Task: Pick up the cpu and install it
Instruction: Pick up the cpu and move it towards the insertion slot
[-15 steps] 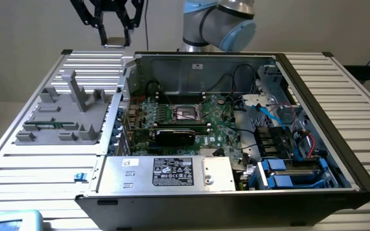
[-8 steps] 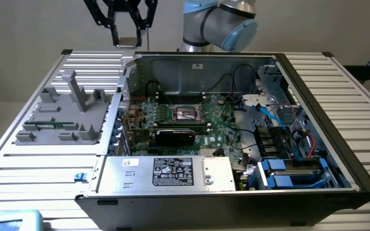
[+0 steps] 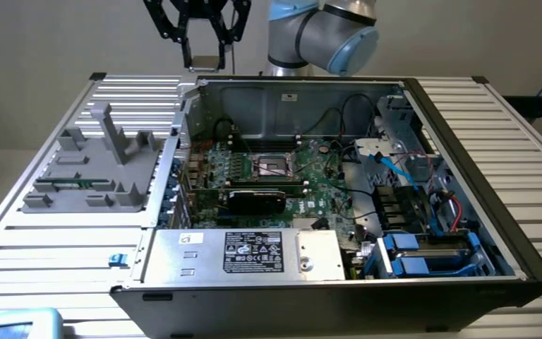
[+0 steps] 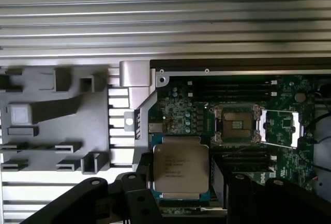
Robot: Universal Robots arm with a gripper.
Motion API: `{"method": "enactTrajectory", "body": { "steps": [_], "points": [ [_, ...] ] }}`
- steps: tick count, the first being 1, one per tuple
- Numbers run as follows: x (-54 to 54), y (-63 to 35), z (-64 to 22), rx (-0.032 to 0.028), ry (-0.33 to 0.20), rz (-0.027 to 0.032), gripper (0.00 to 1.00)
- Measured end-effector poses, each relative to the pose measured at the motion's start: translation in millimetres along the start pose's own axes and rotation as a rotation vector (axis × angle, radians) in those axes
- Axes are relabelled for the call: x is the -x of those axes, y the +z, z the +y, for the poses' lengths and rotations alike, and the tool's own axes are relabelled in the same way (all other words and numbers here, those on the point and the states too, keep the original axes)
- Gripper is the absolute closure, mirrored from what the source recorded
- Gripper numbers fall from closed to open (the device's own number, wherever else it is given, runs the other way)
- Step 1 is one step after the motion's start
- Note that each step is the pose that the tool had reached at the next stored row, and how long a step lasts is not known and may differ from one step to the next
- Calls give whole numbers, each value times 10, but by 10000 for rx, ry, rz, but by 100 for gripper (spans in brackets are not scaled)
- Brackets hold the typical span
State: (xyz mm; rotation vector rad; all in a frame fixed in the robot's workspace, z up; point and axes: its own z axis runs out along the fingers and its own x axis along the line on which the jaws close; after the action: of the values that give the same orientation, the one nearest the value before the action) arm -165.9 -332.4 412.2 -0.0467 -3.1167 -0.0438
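The cpu, a flat square chip with a silvery-beige top and printed text, sits between my gripper's two black fingers, which are shut on its edges. In the exterior view my gripper hangs high above the back left corner of the open computer case, with the cpu showing as a small pale square at its tips. The motherboard's socket lies open in the middle of the board, well below and to the exterior view's right of the gripper. In the wrist view the socket is apart from the held chip.
A grey plastic fixture with upright posts stands on the slatted table, left of the case. Inside the case are a silver white-labelled box at the front, a black card beside the socket, cables and blue drive bays.
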Motion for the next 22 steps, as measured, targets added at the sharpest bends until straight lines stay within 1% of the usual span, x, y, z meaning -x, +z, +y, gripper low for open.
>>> {"method": "enactTrajectory", "body": {
  "steps": [9,12,16,21,22],
  "points": [
    [272,16,7,3,-2,-97,44],
    [368,24,9,3,-4,-140,44],
    [482,40,12,6,-6,-206,44],
    [603,76,15,10,-9,-313,44],
    [626,86,15,10,-8,-326,44]
  ]
}}
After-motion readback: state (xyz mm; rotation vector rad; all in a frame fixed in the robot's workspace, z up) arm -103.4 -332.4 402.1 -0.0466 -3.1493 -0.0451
